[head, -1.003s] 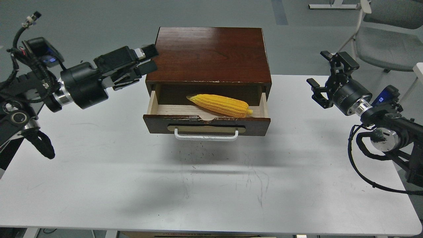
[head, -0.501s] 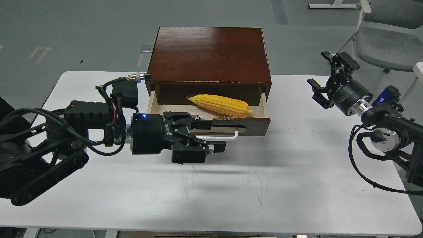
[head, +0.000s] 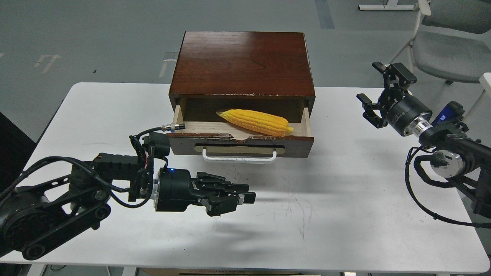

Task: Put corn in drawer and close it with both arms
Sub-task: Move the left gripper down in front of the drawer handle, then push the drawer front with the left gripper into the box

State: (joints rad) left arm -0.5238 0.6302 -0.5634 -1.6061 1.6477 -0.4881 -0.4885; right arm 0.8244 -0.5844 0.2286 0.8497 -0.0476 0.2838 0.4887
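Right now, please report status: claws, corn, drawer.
Left claw low over table, before drawer, empty. Right claw open, off right. Corn inside drawer, drawer open. Nothing blocking front.

corn point(head: 255, 122): 1 | drawer point(head: 241, 145): 1 | cabinet point(head: 242, 63): 1 | table point(head: 307, 214): 1 | chair point(head: 448, 42): 1

Lab: grey floor point(head: 96, 34), white table point(head: 345, 214), chair point(head: 448, 42).
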